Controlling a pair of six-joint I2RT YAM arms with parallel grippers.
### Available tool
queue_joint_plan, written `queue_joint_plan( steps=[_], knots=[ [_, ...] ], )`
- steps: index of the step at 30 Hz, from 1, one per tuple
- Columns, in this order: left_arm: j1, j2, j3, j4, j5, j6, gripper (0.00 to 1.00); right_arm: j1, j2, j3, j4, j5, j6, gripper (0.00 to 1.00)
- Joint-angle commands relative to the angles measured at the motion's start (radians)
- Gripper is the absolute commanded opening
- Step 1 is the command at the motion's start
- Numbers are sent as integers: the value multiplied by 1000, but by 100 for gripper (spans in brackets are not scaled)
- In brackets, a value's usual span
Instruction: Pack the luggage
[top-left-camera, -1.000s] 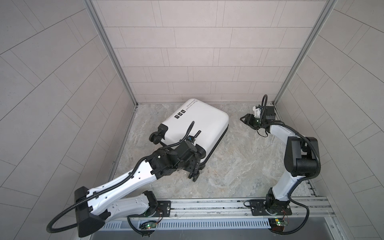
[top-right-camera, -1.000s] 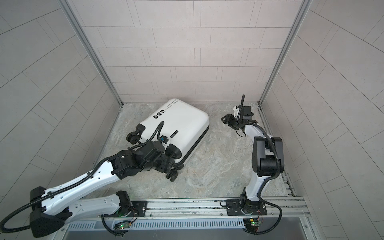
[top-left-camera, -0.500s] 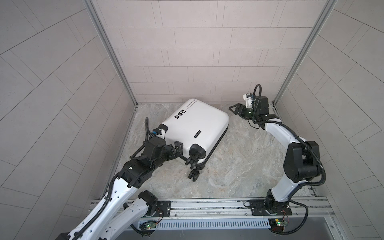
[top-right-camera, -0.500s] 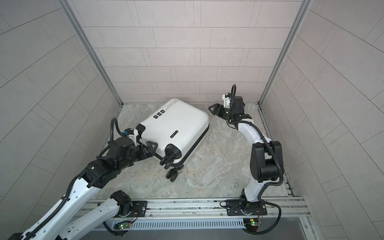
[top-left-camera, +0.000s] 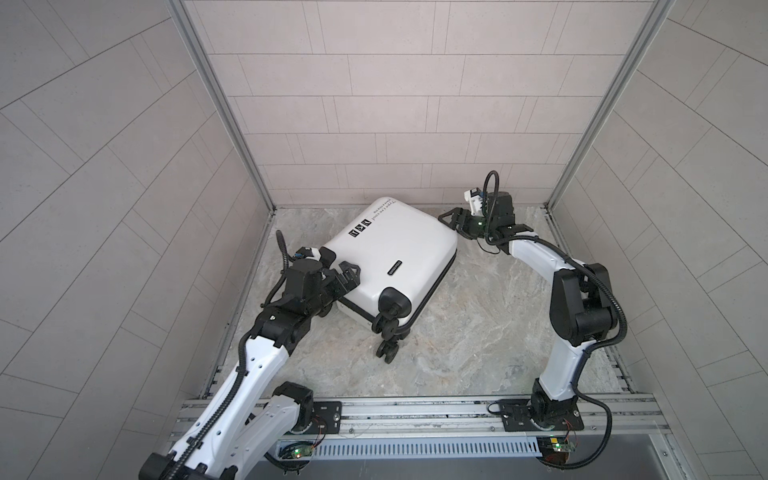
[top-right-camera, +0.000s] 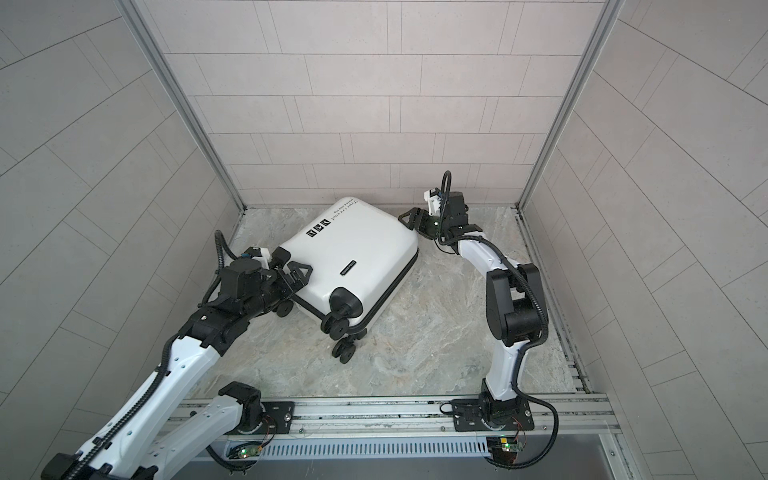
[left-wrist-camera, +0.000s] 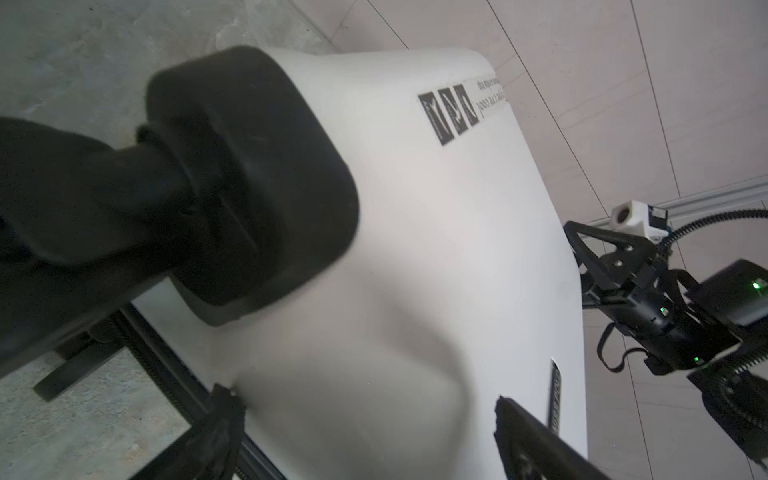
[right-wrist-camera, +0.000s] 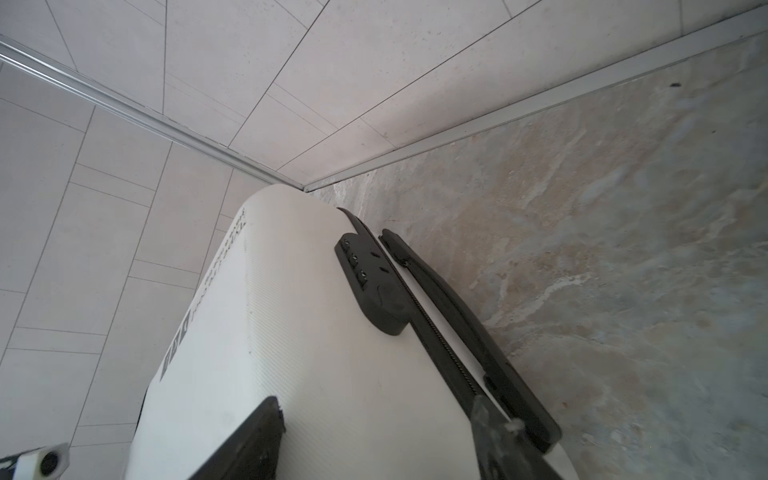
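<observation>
The luggage (top-left-camera: 395, 253) (top-right-camera: 353, 257) is a white hard-shell suitcase, lying closed and flat on the marble floor in both top views. Its black wheels (top-left-camera: 388, 340) point toward the front. My left gripper (top-left-camera: 348, 272) (top-right-camera: 300, 272) is open at the suitcase's near-left corner, beside a wheel housing (left-wrist-camera: 249, 187). In the left wrist view the white shell (left-wrist-camera: 415, 270) fills the gap at the left gripper (left-wrist-camera: 365, 432). My right gripper (top-left-camera: 451, 218) (top-right-camera: 409, 218) (right-wrist-camera: 374, 432) is open at the far-right corner, over the shell (right-wrist-camera: 311, 332) near the black lock (right-wrist-camera: 370, 282) and handle (right-wrist-camera: 453, 328).
Tiled walls enclose the floor on the left, back and right; the suitcase's far corner lies near the back wall (top-left-camera: 399, 124). A metal rail (top-left-camera: 415, 411) carrying both arm bases runs along the front. Bare marble floor (top-left-camera: 478, 332) lies between the suitcase and the right arm.
My left arm has pulled back from over the suitcase's front wheel to its left corner, jaws opening fully. My right gripper has moved left to the far-right corner and opened wider.
</observation>
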Motion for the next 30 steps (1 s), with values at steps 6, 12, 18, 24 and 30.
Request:
queue_joint_plan(
  steps=[6,12,18,24,30],
  knots=[
    [55,118,70,109,111,78,100,81,-115,-129,-20,-48,-26,73],
    [99,216,135,75,161,182,100,139,-254,-274,-44,-5,-59,73],
    [109,355,229,76,200,257,100,186,-410,-426,-66,68,-66,72],
    [110,577,408,94,266,302,100,231,-557,-561,-112,152,-71,72],
    [109,801,556,205,335,263,100,282,-692,-647,-185,225,-74,72]
  ],
)
